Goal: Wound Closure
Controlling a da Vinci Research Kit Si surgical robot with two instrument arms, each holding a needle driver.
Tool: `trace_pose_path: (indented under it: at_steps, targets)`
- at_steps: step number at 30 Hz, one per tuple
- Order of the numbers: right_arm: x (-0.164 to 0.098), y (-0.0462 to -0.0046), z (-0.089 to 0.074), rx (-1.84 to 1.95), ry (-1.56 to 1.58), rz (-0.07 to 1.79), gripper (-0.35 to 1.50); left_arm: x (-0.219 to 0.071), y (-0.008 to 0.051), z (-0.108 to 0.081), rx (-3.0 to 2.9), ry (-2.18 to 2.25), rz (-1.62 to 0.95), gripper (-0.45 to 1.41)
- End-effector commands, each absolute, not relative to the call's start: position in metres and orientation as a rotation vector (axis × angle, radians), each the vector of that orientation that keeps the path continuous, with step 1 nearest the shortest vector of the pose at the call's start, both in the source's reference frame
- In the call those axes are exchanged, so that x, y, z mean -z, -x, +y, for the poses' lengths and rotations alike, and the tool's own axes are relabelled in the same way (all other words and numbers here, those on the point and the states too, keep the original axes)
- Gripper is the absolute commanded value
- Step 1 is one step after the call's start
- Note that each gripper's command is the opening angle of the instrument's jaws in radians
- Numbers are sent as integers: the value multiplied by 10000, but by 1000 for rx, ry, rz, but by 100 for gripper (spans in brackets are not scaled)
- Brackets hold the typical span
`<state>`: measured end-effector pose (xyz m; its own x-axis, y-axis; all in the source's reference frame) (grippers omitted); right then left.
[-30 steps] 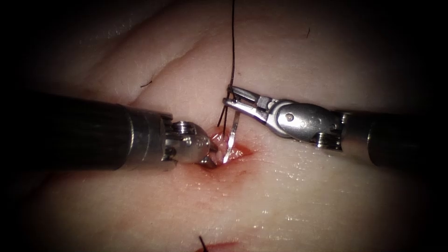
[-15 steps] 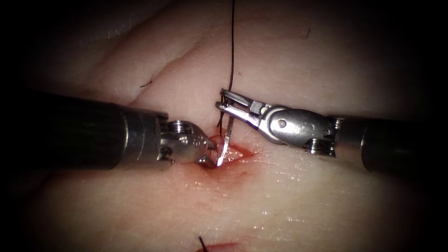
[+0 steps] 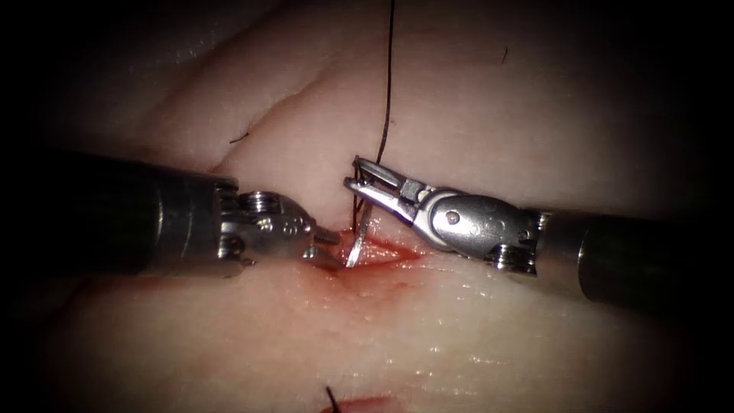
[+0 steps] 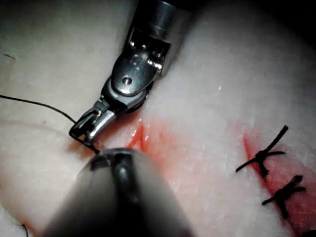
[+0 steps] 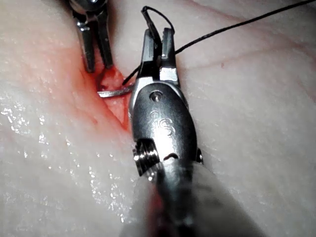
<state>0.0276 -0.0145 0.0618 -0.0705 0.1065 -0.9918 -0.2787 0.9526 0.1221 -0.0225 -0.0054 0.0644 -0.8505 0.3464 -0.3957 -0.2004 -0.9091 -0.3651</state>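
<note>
Two steel tools meet over one slab of pale, glistening tissue (image 3: 474, 336), soft and creased, with darkness all round it. One short open cut (image 3: 378, 251) sits in the middle, rimmed with wet red fluid (image 3: 359, 287).

The left arm's pincer (image 3: 325, 245), a stubby silver wristed tool on a dark shaft, comes in from the left with its tips at the left edge of the cut. From the right wrist view its two jaws stand clearly apart with an open gap between them, and I can't tell if they grip tissue or nothing.

The right arm's pincer (image 3: 359, 177), shiny and slim, is clamped on the one thin curved silver needle (image 3: 358, 243) near its upper end. The needle hangs down from the jaws and its lower tip goes into the cut, right beside the left tool's tips.

One fine black thread (image 3: 388, 84) runs up from the right jaws and out of the top of the endoscope view; a short loop curls over the jaw tips.

The left wrist view shows two finished black stitches (image 4: 276, 177) crossing another red cut off to the side.
</note>
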Motion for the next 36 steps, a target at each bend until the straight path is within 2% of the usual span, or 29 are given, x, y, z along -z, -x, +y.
trace_pose_path:
  at_steps: [1,4,5,8,9,15,36]
  targets:
    - [-622,-281,-140,-321,131,1613,-35,-644,230,-55,-2724,669,-446,19]
    - [-622,-281,-140,-327,127,1612,-35,-633,230,-57,-2731,686,-426,17]
    - [-622,-281,-140,-325,126,1610,-35,-625,231,-61,-2729,696,-418,9]
    - [-622,-282,-139,-321,121,1603,-35,-619,233,-67,-2730,702,-407,4]
    - [-623,-281,-138,-310,111,1593,-35,-617,235,-72,-2736,703,-395,-3]
    - [-624,-283,-136,-296,46,1587,-35,-629,245,-97,-2734,698,-368,-11]
    - [-628,-288,-135,-353,-84,1558,-35,-662,245,-133,-2752,739,-409,-15]
